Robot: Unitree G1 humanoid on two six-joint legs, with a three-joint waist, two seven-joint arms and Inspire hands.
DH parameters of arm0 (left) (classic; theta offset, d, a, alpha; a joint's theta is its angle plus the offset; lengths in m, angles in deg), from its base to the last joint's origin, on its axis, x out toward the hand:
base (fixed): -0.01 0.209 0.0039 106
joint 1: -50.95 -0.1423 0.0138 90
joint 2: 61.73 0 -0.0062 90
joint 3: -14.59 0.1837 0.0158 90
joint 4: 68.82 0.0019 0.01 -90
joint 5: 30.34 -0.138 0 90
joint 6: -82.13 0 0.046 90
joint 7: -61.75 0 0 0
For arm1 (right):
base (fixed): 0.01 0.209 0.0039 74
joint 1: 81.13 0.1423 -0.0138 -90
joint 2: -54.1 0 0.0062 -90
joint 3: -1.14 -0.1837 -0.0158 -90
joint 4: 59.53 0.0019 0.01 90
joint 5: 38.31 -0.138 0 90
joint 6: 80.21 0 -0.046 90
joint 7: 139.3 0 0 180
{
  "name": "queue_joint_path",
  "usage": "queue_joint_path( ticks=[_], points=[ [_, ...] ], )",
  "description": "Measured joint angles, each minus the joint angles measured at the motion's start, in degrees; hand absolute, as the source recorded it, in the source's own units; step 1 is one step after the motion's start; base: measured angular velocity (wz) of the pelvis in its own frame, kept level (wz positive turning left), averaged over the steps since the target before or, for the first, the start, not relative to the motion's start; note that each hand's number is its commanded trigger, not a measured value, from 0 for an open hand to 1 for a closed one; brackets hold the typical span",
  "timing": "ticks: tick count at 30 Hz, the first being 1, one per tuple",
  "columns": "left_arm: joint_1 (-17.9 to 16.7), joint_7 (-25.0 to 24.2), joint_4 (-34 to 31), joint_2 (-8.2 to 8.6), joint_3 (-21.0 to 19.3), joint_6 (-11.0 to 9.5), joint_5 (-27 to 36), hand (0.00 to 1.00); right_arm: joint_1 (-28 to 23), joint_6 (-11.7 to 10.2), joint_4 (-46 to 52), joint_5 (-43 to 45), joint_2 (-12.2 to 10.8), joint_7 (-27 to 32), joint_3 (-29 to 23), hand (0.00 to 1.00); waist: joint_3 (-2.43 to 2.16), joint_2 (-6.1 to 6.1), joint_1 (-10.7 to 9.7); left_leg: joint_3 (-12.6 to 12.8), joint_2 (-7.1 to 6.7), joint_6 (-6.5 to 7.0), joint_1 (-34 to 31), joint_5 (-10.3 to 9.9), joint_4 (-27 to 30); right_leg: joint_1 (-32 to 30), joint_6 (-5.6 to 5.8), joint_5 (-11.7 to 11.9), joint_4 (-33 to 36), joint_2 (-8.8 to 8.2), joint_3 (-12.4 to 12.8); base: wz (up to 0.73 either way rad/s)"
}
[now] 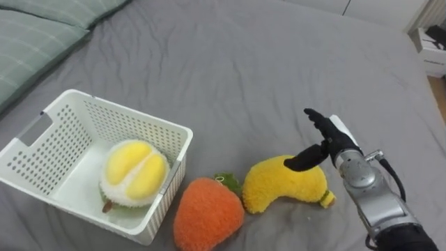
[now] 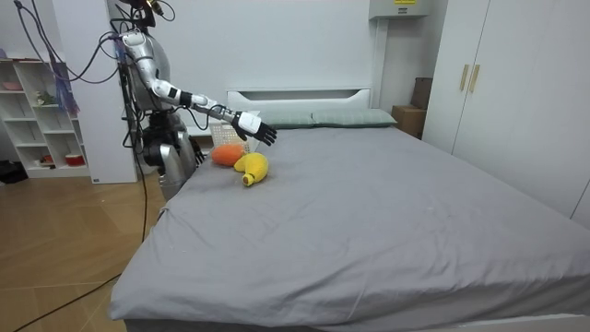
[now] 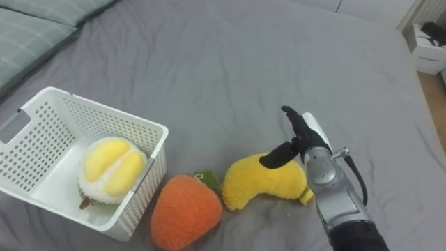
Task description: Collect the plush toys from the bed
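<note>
A yellow banana plush (image 1: 282, 185) (image 3: 263, 181) lies on the grey bed, with an orange carrot plush (image 1: 207, 213) (image 3: 185, 209) just to its left. My right hand (image 1: 323, 143) (image 3: 298, 139) hovers open over the banana's right end, fingers straight and thumb pointing down toward it, holding nothing. At the left, a white perforated basket (image 1: 42, 139) (image 3: 28, 122) holds a yellow and cream durian plush (image 1: 134, 172) (image 3: 111, 167). In the room view I stand at the bed's side with the right hand (image 2: 258, 129) stretched out above the banana (image 2: 251, 167) and carrot (image 2: 227, 154).
Pale green pillows (image 1: 31, 38) lie at the far left of the bed. A white box stands past the bed's far right corner. Open grey bedding (image 1: 265, 63) stretches beyond the toys. In the room view a wardrobe (image 2: 502, 74) and a shelf (image 2: 41, 111) flank the bed.
</note>
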Motion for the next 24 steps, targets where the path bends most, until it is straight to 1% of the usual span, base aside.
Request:
queue_joint_path(
  ticks=[2,5,7,8,9,11,13,16,18,19,20,21,22,23,24],
  points=[
    [0.02,-0.26,0.00,-0.03,0.56,-0.02,1.19,0.00,0.16,-1.02,-2.02,1.66,-0.01,0.00,-0.01,0.00,-0.05,0.21,-0.01,0.05,-0.01,0.00,-0.37,0.00,0.12,-0.19,-0.01,0.01,-0.10,-0.02,-0.13,0.06],
    [-0.06,-0.80,0.03,-0.09,1.66,-0.16,2.77,0.00,0.16,-1.44,-4.15,2.85,-0.29,0.00,0.00,0.00,-0.09,0.79,0.11,-0.05,-0.02,0.01,-0.42,-0.01,-0.01,-0.25,0.00,0.00,-0.21,-0.04,-0.26,0.02],
    [-0.03,-1.03,0.09,-0.22,2.24,-0.85,4.78,0.00,0.29,-2.20,-5.10,2.83,-0.30,0.02,0.00,0.00,-0.24,1.06,0.23,-0.01,0.01,0.01,-1.06,-0.01,-0.02,-1.01,0.00,0.00,-0.12,-0.03,-0.11,-0.02],
    [0.31,-1.16,0.54,-0.32,2.87,-1.29,5.70,0.00,0.78,-3.17,-6.56,2.85,-0.31,0.06,0.03,0.00,-0.22,1.17,0.25,0.03,0.01,0.00,-1.54,0.01,0.05,-1.52,-0.01,0.00,-0.10,-0.05,-0.05,-0.06],
    [0.90,-1.29,1.56,-0.42,3.36,-1.56,6.45,0.00,1.23,-3.68,-8.57,3.02,-0.33,0.07,0.17,0.00,-0.25,1.24,0.47,0.26,0.04,0.00,-1.84,0.01,0.08,-1.93,-0.01,0.00,-0.01,-0.04,0.05,-0.05],
    [1.18,-1.36,1.84,-0.73,4.19,-1.85,7.45,0.00,2.19,-3.69,-11.43,3.24,-0.22,0.17,1.29,0.00,-0.25,1.29,0.89,1.00,0.22,0.00,-2.52,0.02,0.12,-2.85,-0.09,0.06,0.21,-0.03,0.19,-0.12],
    [1.75,-1.38,2.07,-0.78,4.38,-2.03,7.82,0.00,2.91,-3.76,-13.44,3.34,-0.02,0.34,2.24,0.00,-0.24,1.26,1.25,1.06,0.33,-0.03,-3.55,0.03,0.21,-4.02,-0.25,0.17,0.38,0.03,0.35,-0.11],
    [3.50,-1.41,3.34,-1.19,6.06,-2.35,8.68,0.00,4.58,-4.39,-17.95,3.50,-0.04,0.81,3.37,0.00,-0.17,1.29,1.72,1.42,0.44,-0.06,-4.76,0.06,0.36,-5.36,-0.25,0.17,0.81,0.07,0.53,0.00],
    [4.68,-1.41,4.59,-1.24,6.62,-2.56,9.03,0.00,6.42,-5.21,-21.06,3.47,-0.12,0.83,4.02,0.00,0.01,1.34,1.75,1.49,0.46,-0.07,-5.44,0.06,0.42,-6.11,-0.25,0.17,0.85,0.05,0.55,0.00],
    [4.88,-1.41,4.74,-1.24,6.63,-2.71,9.04,0.00,7.00,-5.41,-21.71,3.47,-0.11,0.83,4.20,0.00,0.20,1.33,1.71,1.49,0.47,-0.07,-5.58,0.07,0.43,-6.24,-0.25,0.17,0.84,0.05,0.55,0.00],
    [5.31,-1.39,5.09,-1.25,6.63,-3.12,9.04,0.00,7.64,-5.71,-22.21,3.47,-0.07,0.85,4.24,0.00,0.54,1.29,1.69,1.52,0.48,-0.08,-5.86,0.08,0.43,-6.49,-0.25,0.17,0.83,0.07,0.53,0.00],
    [5.50,-1.35,5.23,-1.25,6.64,-3.43,9.04,0.00,8.09,-5.91,-22.21,3.47,-0.07,0.85,4.26,0.00,0.60,1.25,1.70,1.54,0.49,-0.08,-6.36,0.08,0.43,-6.99,-0.24,0.17,0.84,0.07,0.52,0.00],
    [5.67,-1.31,5.36,-1.25,6.65,-3.53,9.05,0.00,8.39,-6.02,-22.28,3.47,-0.07,0.87,4.26,0.00,0.76,1.26,1.66,1.52,0.49,-0.08,-6.49,0.08,0.43,-7.13,-0.25,0.17,0.83,0.07,0.52,0.00],
    [6.32,-1.24,6.21,-1.25,6.65,-3.67,9.05,0.00,9.03,-6.26,-22.65,3.48,-0.07,0.87,4.27,0.00,1.07,1.25,1.62,1.51,0.49,-0.08,-6.67,0.08,0.42,-7.27,-0.24,0.17,0.79,0.07,0.46,0.04],
    [6.57,-1.18,6.47,-1.25,6.64,-3.69,9.09,0.00,9.15,-6.57,-22.71,3.48,0.00,0.87,4.26,0.00,1.12,1.19,1.60,1.46,0.49,-0.08,-6.95,0.07,0.42,-7.50,-0.24,0.17,0.77,0.10,0.37,0.04]
  ],
)
